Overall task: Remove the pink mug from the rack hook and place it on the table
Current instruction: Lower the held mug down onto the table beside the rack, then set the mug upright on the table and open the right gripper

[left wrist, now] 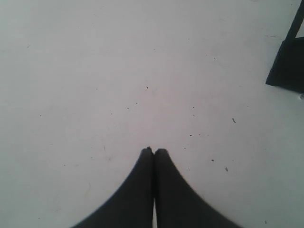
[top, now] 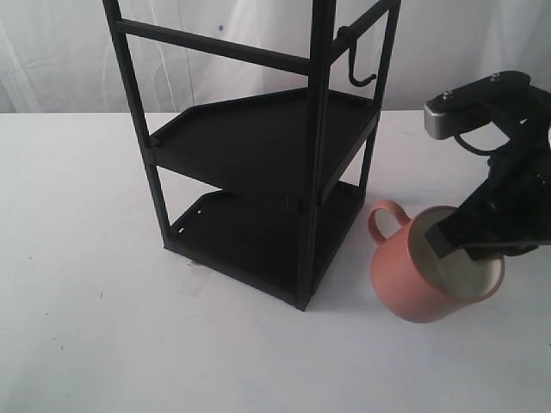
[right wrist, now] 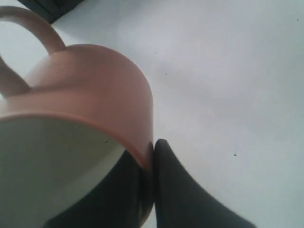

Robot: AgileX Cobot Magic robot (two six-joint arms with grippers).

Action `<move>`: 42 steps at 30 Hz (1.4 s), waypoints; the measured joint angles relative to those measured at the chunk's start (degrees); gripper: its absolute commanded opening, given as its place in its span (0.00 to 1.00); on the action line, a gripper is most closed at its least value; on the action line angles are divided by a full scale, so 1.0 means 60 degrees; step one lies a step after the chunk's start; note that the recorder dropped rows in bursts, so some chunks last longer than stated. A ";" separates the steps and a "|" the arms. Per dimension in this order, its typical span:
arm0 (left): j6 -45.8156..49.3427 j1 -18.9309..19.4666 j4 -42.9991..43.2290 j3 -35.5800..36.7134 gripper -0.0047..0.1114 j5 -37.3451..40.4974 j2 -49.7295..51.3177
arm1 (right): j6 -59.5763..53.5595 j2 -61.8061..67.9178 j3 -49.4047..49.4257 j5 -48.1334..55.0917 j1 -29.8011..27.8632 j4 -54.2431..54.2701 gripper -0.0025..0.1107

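PINCHED AT THE RIM: The right gripper [top: 449,245] clamps the wall of the pink mug [top: 411,280] just beside the front right corner of the black rack [top: 258,172]. Mug and post are apart, and the mug is off the rack hook [top: 360,70] and well below it. The mug leans, mouth turned up toward the arm and loop handle [top: 385,215] toward the rack. Whether its base touches the white table [top: 103,327] cannot be told. In the right wrist view one dark finger [right wrist: 109,190] sits inside the cream-white hollow and the other outside, the rim squeezed between them. Open tabletop spreads in front of the rack and to its left. The rack's two tray shelves [top: 250,142] have raised lips. In the left wrist view the left gripper [left wrist: 153,151] hovers over the speckled table with its fingers pressed together, a corner of the rack well apart from it
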 measured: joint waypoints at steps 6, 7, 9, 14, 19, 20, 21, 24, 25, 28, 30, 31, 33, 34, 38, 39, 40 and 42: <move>0.0000 0.0000 0.0000 0.0000 0.04 0.0000 0.0000 | 0.0686 0.0320 0.0008 -0.0557 0.0000 -0.0794 0.07; 0.0000 0.0000 0.0000 0.0000 0.04 0.0000 0.0000 | 0.0837 0.0445 0.0008 -0.0724 0.0000 -0.0860 0.07; 0.0000 0.0000 0.0000 0.0000 0.04 0.0000 0.0000 | 0.0984 0.0669 0.0008 -0.0981 0.0000 -0.0963 0.07; 0.0000 0.0000 0.0000 0.0000 0.04 0.0000 0.0000 | 0.1136 0.1348 0.0008 -0.1526 0.0000 -0.0992 0.07; 0.0000 0.0000 0.0000 0.0000 0.04 0.0000 0.0000 | 0.1425 0.2029 0.0008 -0.2333 0.0000 -0.0992 0.07; 0.0000 0.0000 0.0000 0.0000 0.04 0.0000 0.0000 | 0.1448 0.2069 0.0008 -0.2351 0.0000 -0.0992 0.07; 0.0000 0.0000 0.0000 0.0000 0.04 0.0000 0.0000 | 0.1448 0.2069 0.0008 -0.2351 0.0000 -0.0999 0.07; 0.0000 0.0000 0.0000 0.0000 0.04 0.0000 0.0000 | 0.1037 0.2069 0.0008 -0.2147 0.0000 -0.1040 0.07; 0.0000 0.0000 0.0000 0.0000 0.04 0.0000 0.0000 | 0.0836 0.2069 0.0008 -0.1996 0.0000 -0.1040 0.07; 0.0000 0.0000 0.0000 0.0000 0.04 0.0000 0.0000 | 0.0660 0.2095 0.0008 -0.1876 0.0000 -0.1201 0.07; 0.0000 0.0000 0.0000 0.0000 0.04 0.0000 0.0000 | 0.0660 0.2201 0.0008 -0.2042 0.0000 -0.1219 0.07; 0.0000 0.0000 0.0000 0.0000 0.04 0.0000 0.0000 | 0.0660 0.2317 0.0008 -0.2131 0.0000 -0.1219 0.07; 0.0000 0.0000 0.0000 0.0000 0.04 0.0000 0.0000 | 0.0651 0.2716 0.0008 -0.2173 0.0000 -0.1219 0.07; 0.0000 0.0000 0.0000 0.0000 0.04 0.0000 0.0000 | 0.0651 0.2857 0.0008 -0.2173 0.0000 -0.1219 0.07; 0.0000 0.0000 0.0000 0.0000 0.04 0.0000 0.0000 | 0.0637 0.3139 -0.0106 -0.2278 0.0000 -0.1164 0.07; 0.0000 0.0000 0.0000 0.0000 0.04 0.0000 0.0000 | 0.0637 0.3139 -0.0114 -0.2355 0.0000 -0.1186 0.07; 0.0000 0.0000 0.0000 0.0000 0.04 0.0000 0.0000 | 0.0637 0.3154 -0.0114 -0.2447 0.0000 -0.1186 0.07; 0.0000 0.0000 0.0000 0.0000 0.04 0.0000 0.0000 | 0.0637 0.3271 -0.0114 -0.2502 0.0000 -0.1186 0.07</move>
